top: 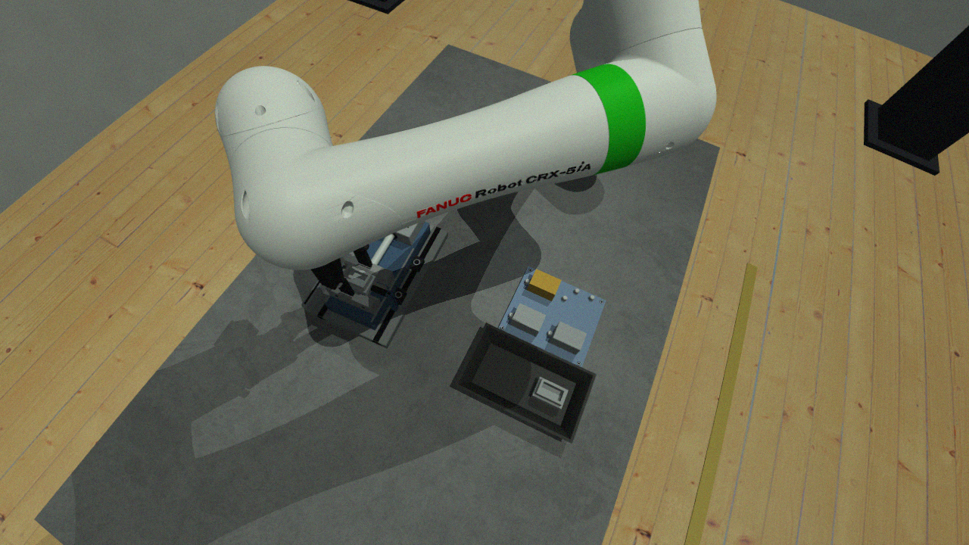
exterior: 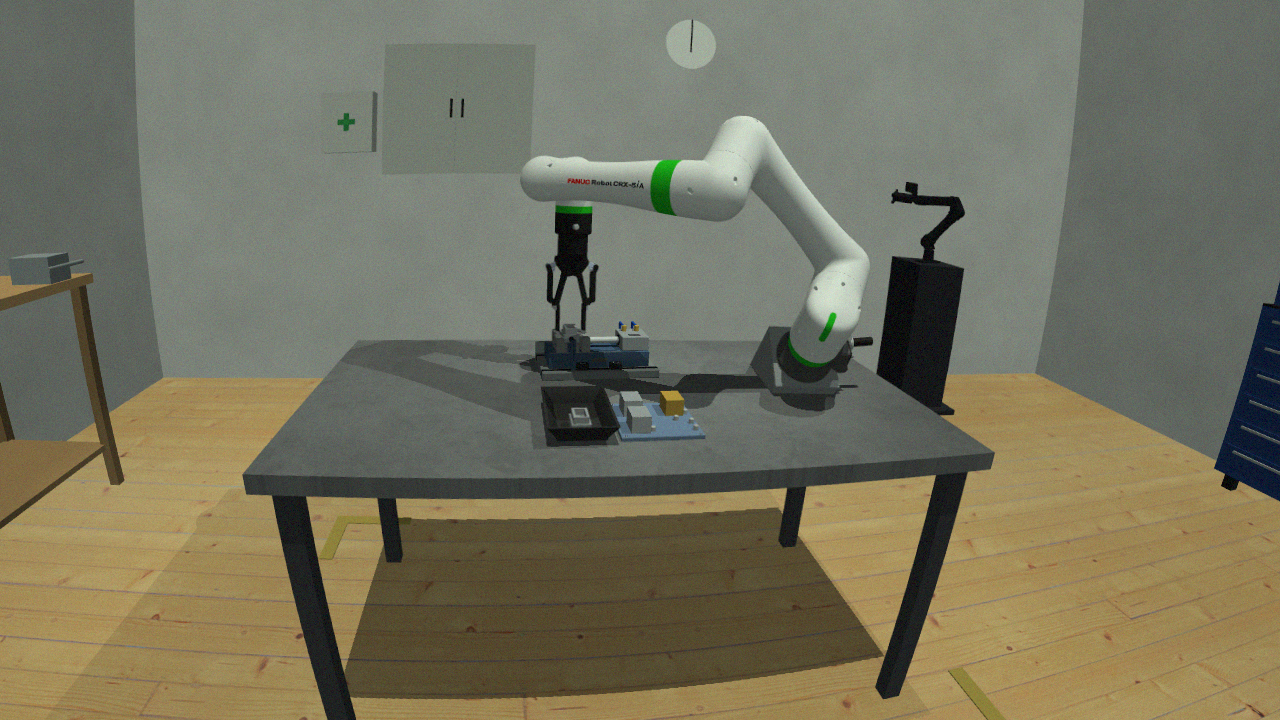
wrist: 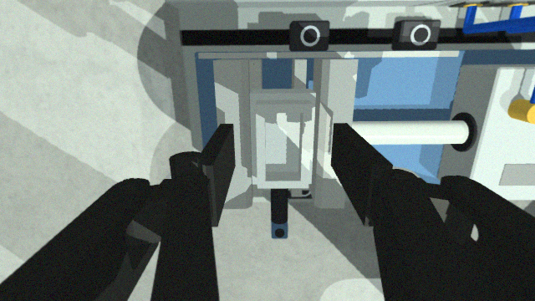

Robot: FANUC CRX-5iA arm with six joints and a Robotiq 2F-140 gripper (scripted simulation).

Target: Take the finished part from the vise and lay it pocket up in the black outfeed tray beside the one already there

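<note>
While the hand (wrist: 282,167) hangs parted and holding nothing above the vise (exterior: 595,351) near the surface's (exterior: 429,438) back edge, the pocketed block (wrist: 282,144) sits clamped there; a tray (exterior: 556,420) lies toward the front, in a grey-walled, wood-floored room.
</note>
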